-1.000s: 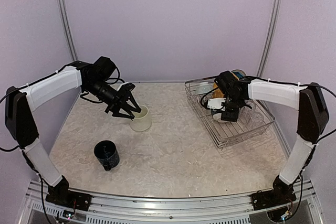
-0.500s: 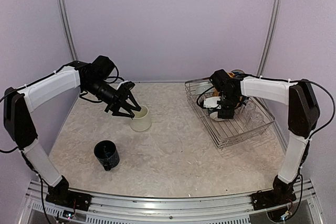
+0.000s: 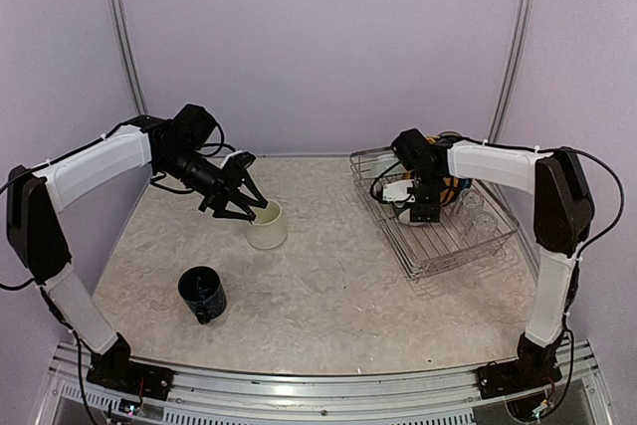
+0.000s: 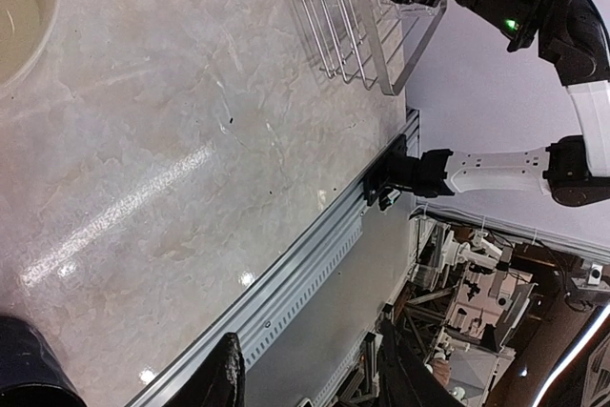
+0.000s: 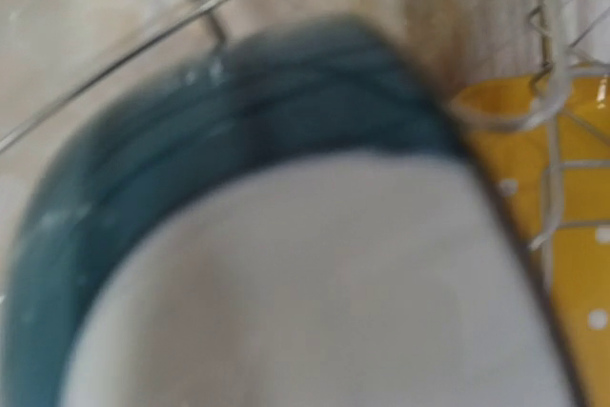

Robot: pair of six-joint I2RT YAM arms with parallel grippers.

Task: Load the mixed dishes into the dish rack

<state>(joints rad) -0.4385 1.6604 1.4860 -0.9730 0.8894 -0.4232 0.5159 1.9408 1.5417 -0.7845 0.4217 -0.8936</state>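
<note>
Right now my left gripper [image 3: 249, 213] hovers well above the table, clear of the cream mug [image 3: 267, 228], which stands upright on the surface [image 3: 338, 296], left of centre. On the left wrist camera the two fingers [image 4: 224, 383] are spread apart with nothing between them, and the mug shows only at the corner of that view. The dark blue mug [image 3: 202, 294] stands upright nearer to me, well apart from the cream one.

Over on the right, the dish rack [image 3: 453, 246] sits at an angle near the right wall. My right gripper [image 3: 423, 212] points down into its far-left part. The right wrist camera is pressed so close that everything blurs: a blue plate [image 5: 238, 92] with a cream plate [image 5: 305, 302] in front of it, and the yellow dotted plate [image 5: 572, 264] just beside them behind the rack wires. I cannot tell whether the right fingers are clenched or released, since neither view shows them.
</note>
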